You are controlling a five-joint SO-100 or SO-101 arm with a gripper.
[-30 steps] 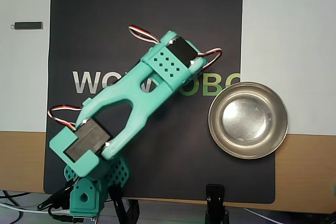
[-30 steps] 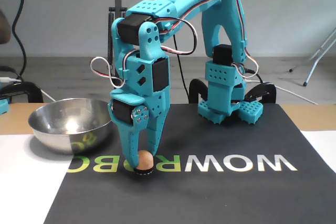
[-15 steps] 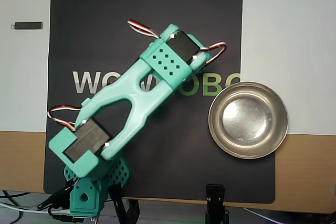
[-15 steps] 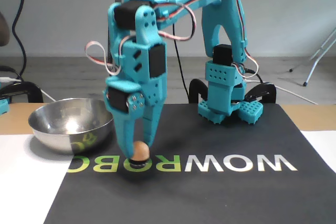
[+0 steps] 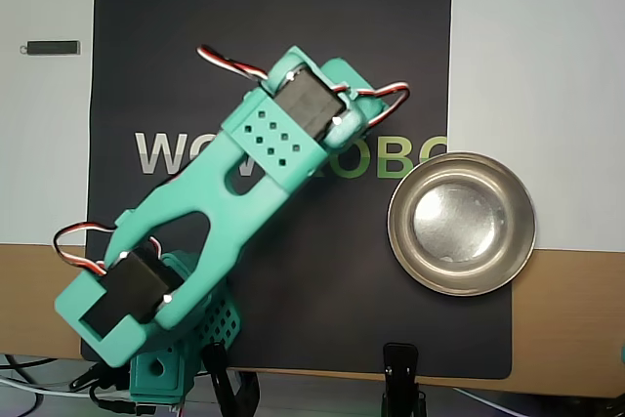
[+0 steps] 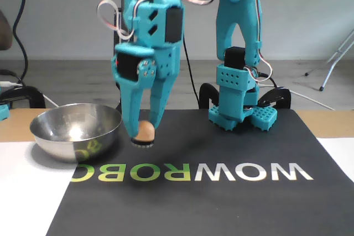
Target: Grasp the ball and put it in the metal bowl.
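Since the earlier frames the turquoise plastic gripper (image 6: pixel 145 136) has risen from the mat, carrying the small orange-peach ball (image 6: pixel 145 130) up with it, so that the ball now hangs clear of the black mat (image 6: pixel 232 197) and above the white and green printed lettering (image 6: pixel 221 172) where it sat a second ago. In the fixed view the two pointed fingers (image 6: pixel 157 103) are closed against the ball, which is pinched at their tips with a small dark ring just under it (what that ring is cannot be told). The round, shiny steel bowl (image 6: pixel 50 136) stands to the left of the gripper in this view, near but apart from it, its rim roughly level with the ball. In the overhead view the turquoise arm (image 5: pixel 210 212) stretches diagonally from its base at the lower left across the mat, and it hides the gripper and ball beneath it; the bowl (image 5: pixel 400 241) lies to the right there, straddling the mat's right edge, the white sheet (image 5: pixel 537 65) and the wooden tabletop (image 5: pixel 571 329). A small dark stick-shaped thing (image 5: pixel 52 47) rests on the white surface at the upper left, well apart from everything else.
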